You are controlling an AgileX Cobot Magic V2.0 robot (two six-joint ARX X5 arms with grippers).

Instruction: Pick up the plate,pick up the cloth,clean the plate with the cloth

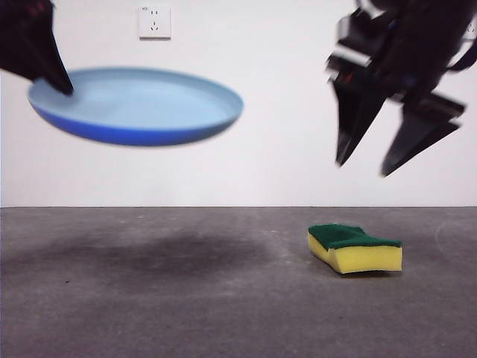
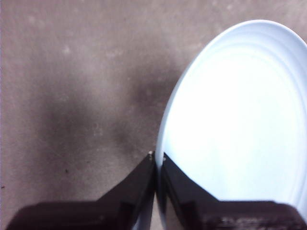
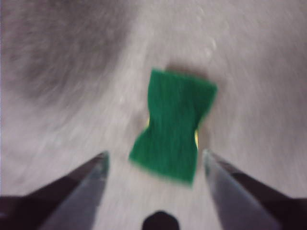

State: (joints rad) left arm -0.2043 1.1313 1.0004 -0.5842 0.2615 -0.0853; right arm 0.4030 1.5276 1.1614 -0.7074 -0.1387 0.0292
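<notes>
The light-blue plate hangs in the air at the upper left, tilted a little, with my left gripper shut on its left rim. In the left wrist view the jaws of that gripper pinch the plate's edge. The cloth, a yellow sponge with a green top, lies on the table at the right. My right gripper hovers open above it, apart from it. The right wrist view shows the green cloth lying between and beyond the spread jaws of the right gripper, blurred by motion.
The grey table stretches across the foreground, with the plate's shadow at the left. A white wall with a socket stands behind.
</notes>
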